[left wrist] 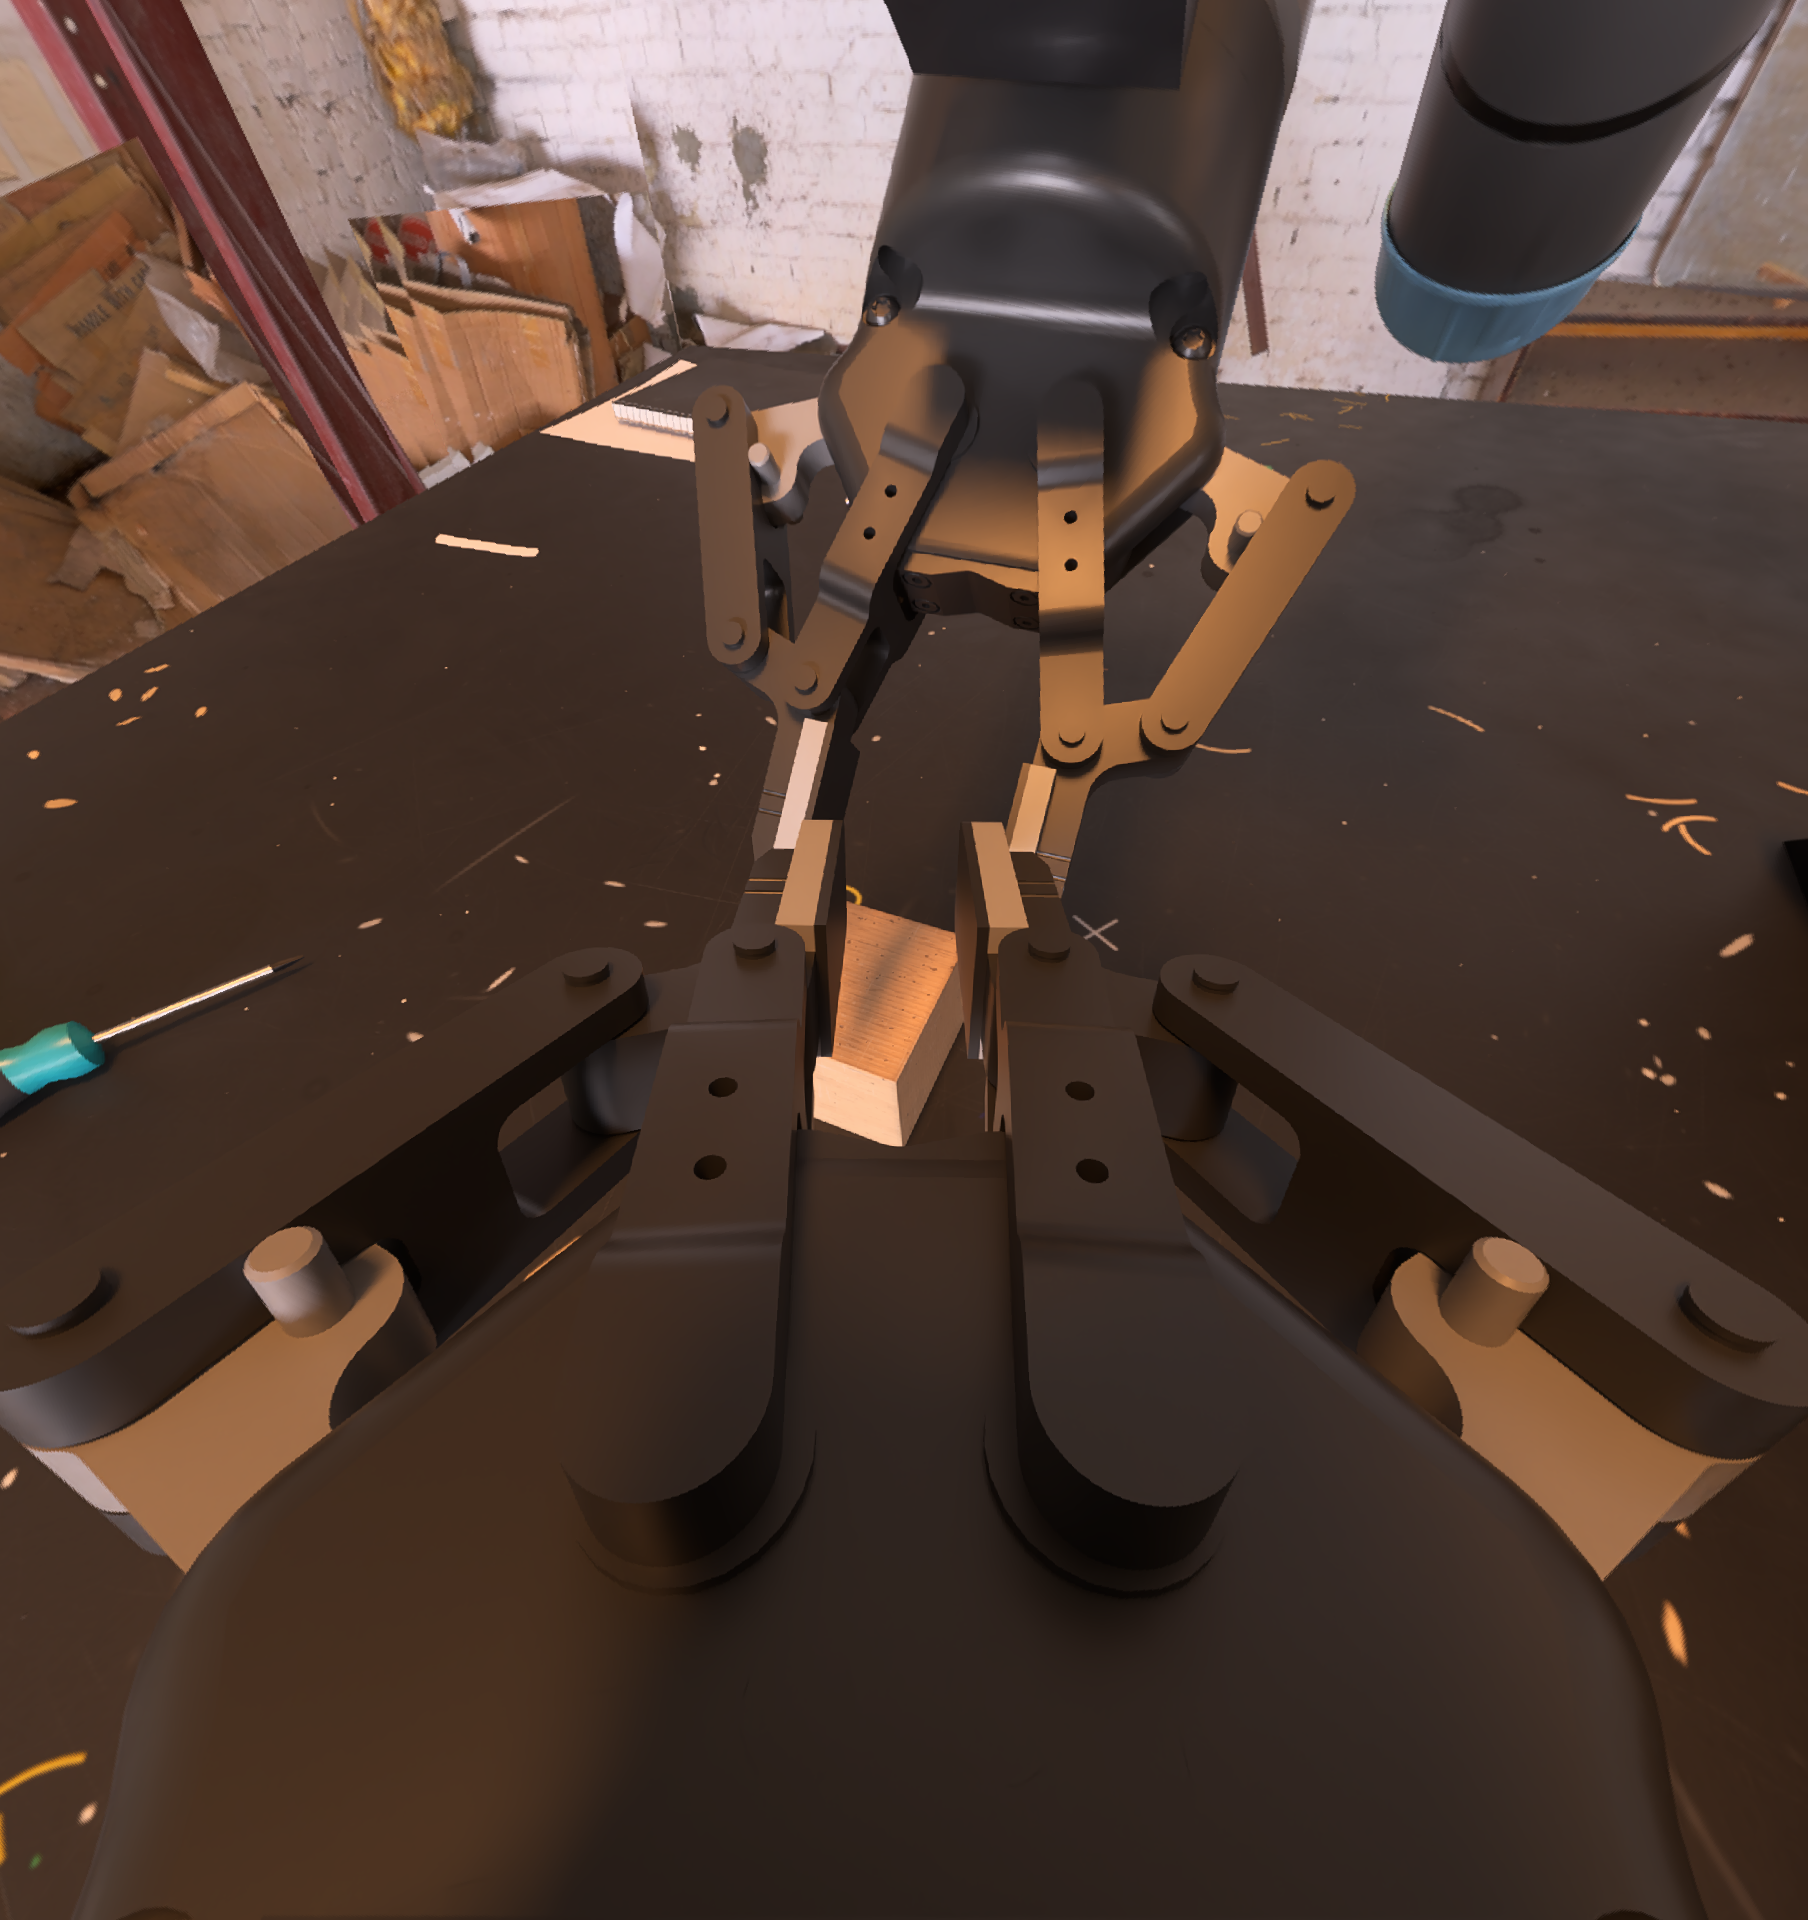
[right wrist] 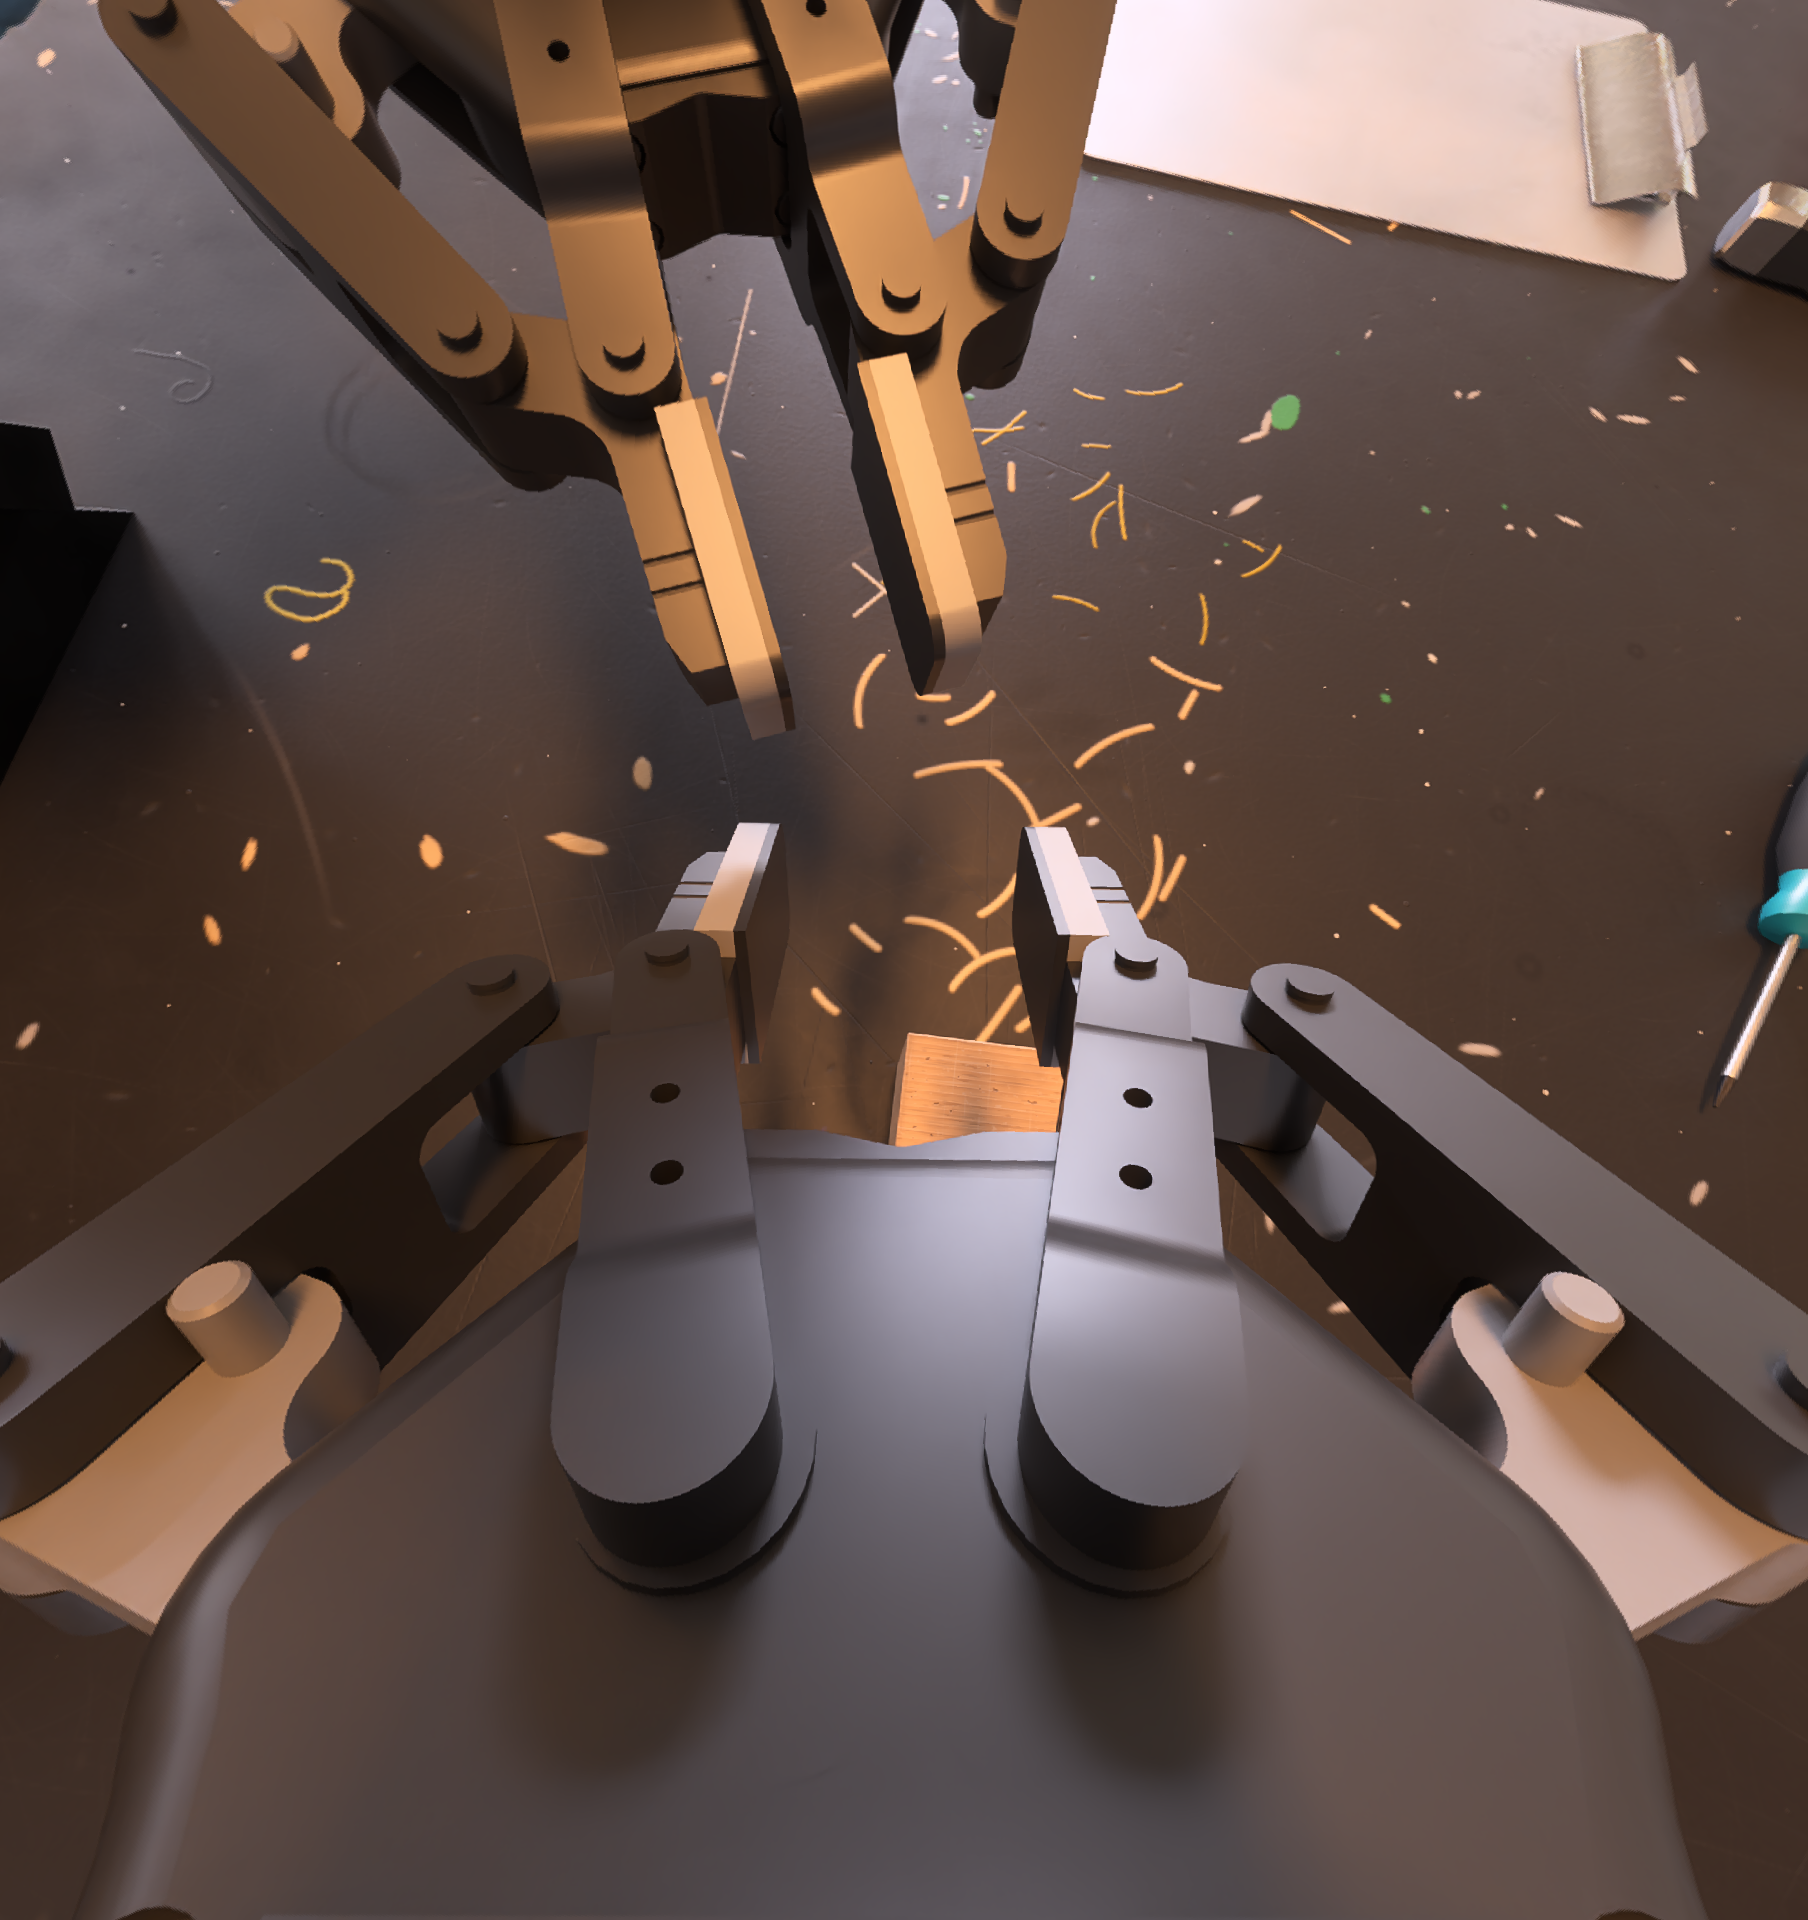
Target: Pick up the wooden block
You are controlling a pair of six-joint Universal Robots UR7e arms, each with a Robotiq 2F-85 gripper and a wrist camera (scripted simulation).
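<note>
Short of the wooden block (left wrist: 884,1023), the left gripper (left wrist: 898,883) has jaws apart; the right gripper (right wrist: 895,883) hovers opposite, also apart, above the dark table (left wrist: 360,810).

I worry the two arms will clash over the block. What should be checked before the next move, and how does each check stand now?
1. Wooden block seen between the left end effector fingers: ok.
2. Left end effector gripping it: not ok; jaws open, nothing between them in the right wrist view.
3. Right end effector clear of the left: not ok; fingertips are close.
4. Block centred for the right end effector: not ok; it sits beside one finger.
5. Screwdriver out of the way: ok.
</note>
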